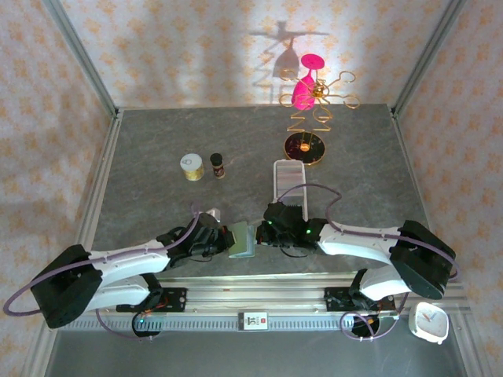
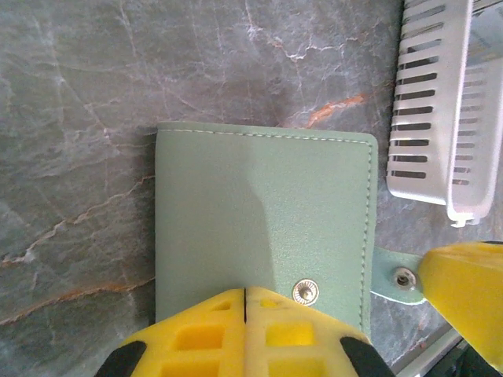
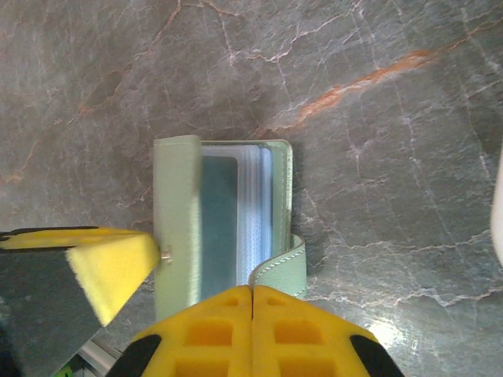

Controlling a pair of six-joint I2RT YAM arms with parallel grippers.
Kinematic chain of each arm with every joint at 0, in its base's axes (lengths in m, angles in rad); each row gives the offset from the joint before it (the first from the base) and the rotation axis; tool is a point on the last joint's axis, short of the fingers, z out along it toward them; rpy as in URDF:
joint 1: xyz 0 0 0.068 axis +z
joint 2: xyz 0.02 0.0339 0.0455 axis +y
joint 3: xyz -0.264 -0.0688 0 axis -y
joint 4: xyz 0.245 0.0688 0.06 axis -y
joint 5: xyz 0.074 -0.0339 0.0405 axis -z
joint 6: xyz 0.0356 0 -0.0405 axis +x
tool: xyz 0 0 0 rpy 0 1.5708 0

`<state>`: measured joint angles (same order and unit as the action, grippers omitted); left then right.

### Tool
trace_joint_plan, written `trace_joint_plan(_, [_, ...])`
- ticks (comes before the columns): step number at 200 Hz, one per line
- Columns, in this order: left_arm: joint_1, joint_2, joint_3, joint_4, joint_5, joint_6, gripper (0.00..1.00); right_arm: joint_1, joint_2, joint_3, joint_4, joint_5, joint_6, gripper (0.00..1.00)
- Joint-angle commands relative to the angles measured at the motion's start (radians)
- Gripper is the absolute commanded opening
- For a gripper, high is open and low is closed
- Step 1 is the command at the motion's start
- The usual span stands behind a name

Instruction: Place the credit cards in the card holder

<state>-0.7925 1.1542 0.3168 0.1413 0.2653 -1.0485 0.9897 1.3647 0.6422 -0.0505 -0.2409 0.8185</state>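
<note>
The grey marbled table (image 1: 157, 196) is walled on three sides, with a metal rail (image 1: 259, 302) along its near edge. Both arms reach in low from that rail and meet at the near middle. The card holder (image 1: 241, 239) lies flat there, just inside the near edge, with a gripper on either side.

The left gripper (image 2: 245, 302) is fully closed, its yellow fingers pressed flat together with nothing between them. Its tips sit over the near edge of the holder's green cover, just beside the metal snap (image 2: 305, 292). The right gripper (image 3: 251, 302) is closed just as tightly and holds nothing. Its tips are at the holder's curled tab (image 3: 283, 263), where the cover stands partly lifted. Inside, a dark card (image 3: 218, 220) lies against a stack of clear sleeves. I cannot tell whether either gripper's tips press on the holder or only hover close.

A long white slotted tray (image 1: 288, 184) stands just behind the right gripper and near the holder's far corner. Farther back is a gold wire stand (image 1: 305, 145) with a pink glass (image 1: 305, 86) hung on it. A pale-lidded jar (image 1: 192, 166) and a small dark jar (image 1: 217, 165) sit side by side behind the left gripper, well apart from the holder. The far left and far right of the table are open stone. A white clock (image 1: 429, 322) rests outside the rail at the near right.
</note>
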Motion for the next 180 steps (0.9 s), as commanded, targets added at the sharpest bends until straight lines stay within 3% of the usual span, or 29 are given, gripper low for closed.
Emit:
trace_joint_plan(1, [-0.013,0.043,-0.016,0.043,0.014,-0.007,0.0,0.01,0.007,0.04,0.018,0.0,-0.002,0.0])
trace_joint_plan(45, [-0.023,0.103,-0.005,0.049,0.025,-0.003,0.0,0.019,0.05,0.082,0.004,-0.009,-0.02,0.0])
trace_joint_plan(180, [-0.027,0.083,-0.042,0.059,0.009,-0.018,0.0,0.036,0.239,0.197,-0.111,0.02,-0.056,0.0])
